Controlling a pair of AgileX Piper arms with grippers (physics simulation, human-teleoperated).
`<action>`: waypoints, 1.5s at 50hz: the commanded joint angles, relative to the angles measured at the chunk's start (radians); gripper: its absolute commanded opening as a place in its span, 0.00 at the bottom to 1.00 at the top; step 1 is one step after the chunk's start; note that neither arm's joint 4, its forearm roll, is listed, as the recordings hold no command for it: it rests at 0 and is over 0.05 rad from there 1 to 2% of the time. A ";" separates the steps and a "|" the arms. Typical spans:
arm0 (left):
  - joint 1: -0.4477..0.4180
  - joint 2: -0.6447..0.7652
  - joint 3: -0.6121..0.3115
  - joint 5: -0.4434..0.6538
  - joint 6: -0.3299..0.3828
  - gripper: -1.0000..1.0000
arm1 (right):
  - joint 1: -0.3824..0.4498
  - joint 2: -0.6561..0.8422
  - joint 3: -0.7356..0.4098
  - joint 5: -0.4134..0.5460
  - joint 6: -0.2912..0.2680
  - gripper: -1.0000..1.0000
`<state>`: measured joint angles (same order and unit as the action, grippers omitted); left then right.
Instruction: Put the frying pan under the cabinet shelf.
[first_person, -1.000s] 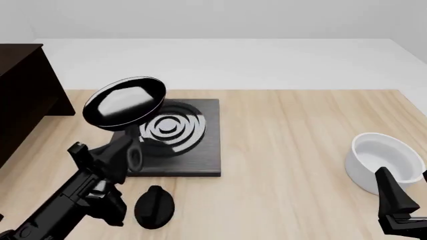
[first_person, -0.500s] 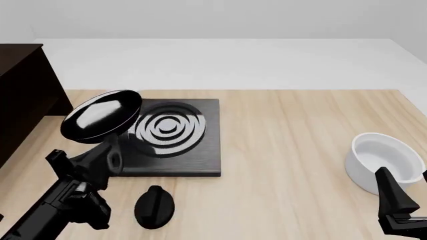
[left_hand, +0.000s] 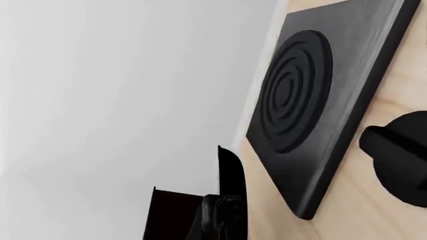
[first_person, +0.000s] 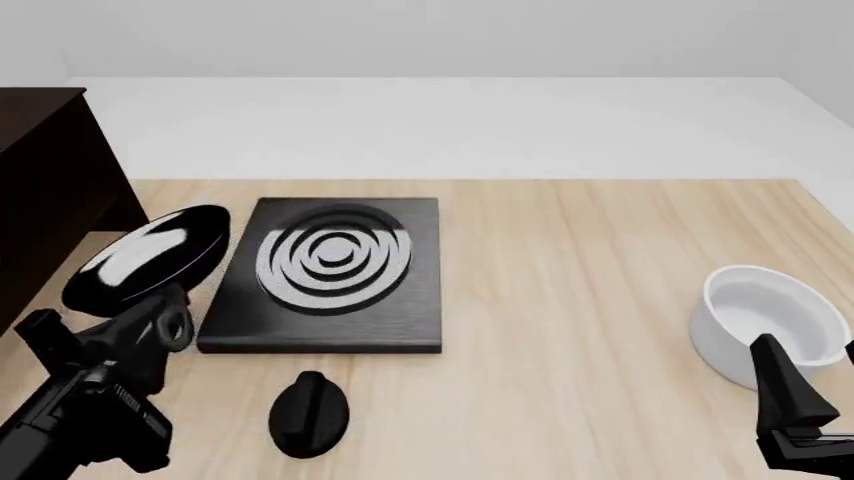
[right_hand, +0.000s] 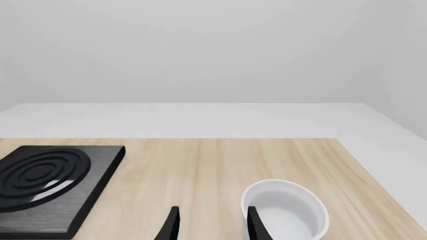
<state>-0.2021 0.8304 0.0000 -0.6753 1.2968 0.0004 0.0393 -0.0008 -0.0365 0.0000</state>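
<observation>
The left tool (first_person: 140, 340) grips the frying pan (first_person: 147, 258) by its handle, tilted, between the cabinet shelf (first_person: 47, 190) at nine o'clock and the stove plate (first_person: 334, 275) at three. A knob (first_person: 310, 412) lies at five. The right tool (right_hand: 210, 225), narrowly parted, holds nothing beside the white bowl (first_person: 774, 325) on the bench (first_person: 587, 300).

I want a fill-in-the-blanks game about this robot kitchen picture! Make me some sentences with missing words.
1. The left gripper holds the frying pan by its ____.
2. The stove plate has silver ____ on its top.
3. The bowl near the right gripper is coloured ____.
4. The small black knob lies on the ____, in front of the stove plate.

Missing words: handle; rings; white; table
</observation>
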 joint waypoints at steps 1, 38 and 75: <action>0.051 -0.327 0.000 0.332 -0.019 0.00 | 0.000 0.000 0.000 0.000 0.000 1.00; 0.079 -0.051 0.000 0.085 -0.164 0.00 | 0.000 0.000 0.000 0.000 0.000 1.00; 0.313 0.060 0.000 -0.013 -0.171 0.00 | 0.000 0.000 0.000 0.000 0.000 1.00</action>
<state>0.0430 0.9384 0.0000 -0.7062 1.1089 0.0004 0.0392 -0.0008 -0.0365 0.0000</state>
